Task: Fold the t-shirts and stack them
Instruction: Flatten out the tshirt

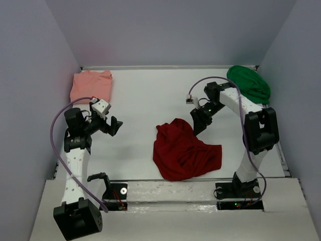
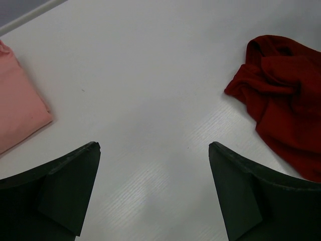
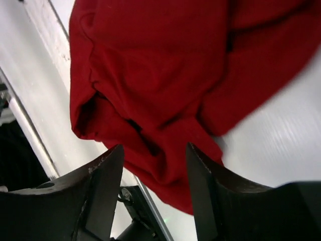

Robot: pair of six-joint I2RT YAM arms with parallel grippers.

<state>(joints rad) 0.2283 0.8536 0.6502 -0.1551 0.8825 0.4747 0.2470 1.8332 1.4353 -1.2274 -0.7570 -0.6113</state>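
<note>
Table (image 1: 143,100): left end effector (image 1: 112,127) wide open, right end effector (image 1: 197,125) half-open over red shirt (image 1: 183,153)

On the table (image 1: 145,95), the far-left shirt (image 1: 91,84) lies in the far left corner, the far-right shirt (image 1: 249,83) in the far right corner, and the near shirt (image 1: 183,150) by the near edge, a little right of centre (well apart from both others). The left gripper (image 1: 111,126) is just near of the far-left shirt and well left of the near shirt; the right gripper (image 1: 196,128) is over the near shirt's far edge.
</note>
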